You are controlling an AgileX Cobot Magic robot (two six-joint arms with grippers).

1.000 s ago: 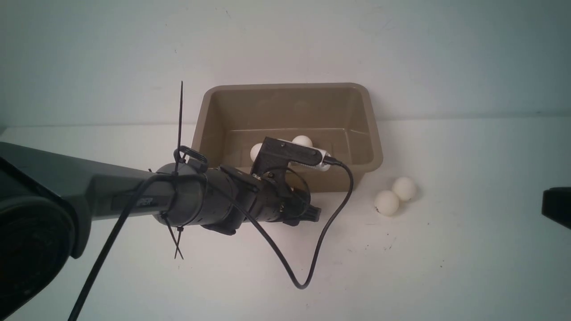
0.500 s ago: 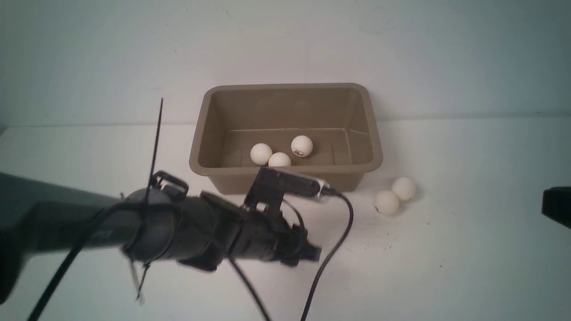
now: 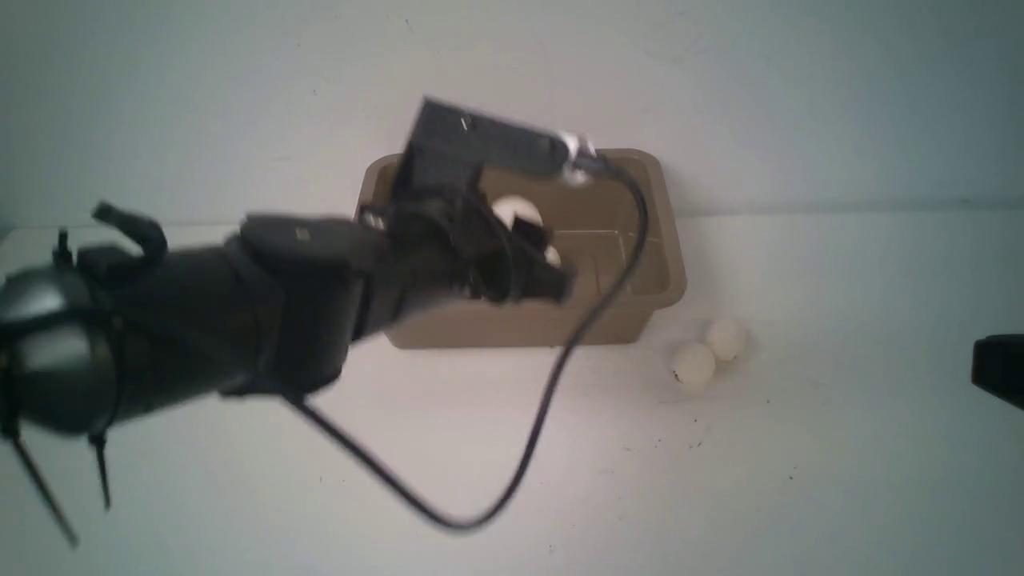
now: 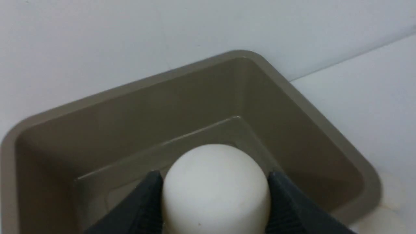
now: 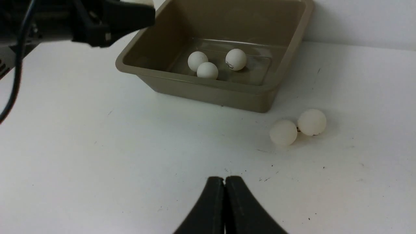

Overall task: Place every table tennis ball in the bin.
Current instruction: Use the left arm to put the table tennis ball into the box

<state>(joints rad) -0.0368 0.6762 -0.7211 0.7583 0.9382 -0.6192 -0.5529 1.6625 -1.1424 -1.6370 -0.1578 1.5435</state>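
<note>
My left gripper [image 4: 214,175] is shut on a white table tennis ball [image 4: 216,191] and holds it in the air over the taupe bin [image 4: 292,87]. In the front view the gripper [image 3: 532,260] and its ball [image 3: 512,210] hang over the bin [image 3: 664,264], hiding most of its inside. Three balls lie in the bin [image 5: 292,48]: two touching [image 5: 197,60], [image 5: 207,70], and one with a dark mark [image 5: 236,59]. Two more balls [image 5: 283,132], [image 5: 311,122] touch each other on the table right of the bin. My right gripper [image 5: 224,179] is shut and empty, high above the table.
The white table [image 3: 720,480] runs back to a white wall just behind the bin. A black cable [image 3: 552,384] loops down from the left wrist camera in front of the bin. A piece of the right arm [image 3: 998,370] shows at the right edge.
My left arm has risen from low over the table in front of the bin to above the bin, and is blurred by motion. The balls on the table and the right arm have not moved.
</note>
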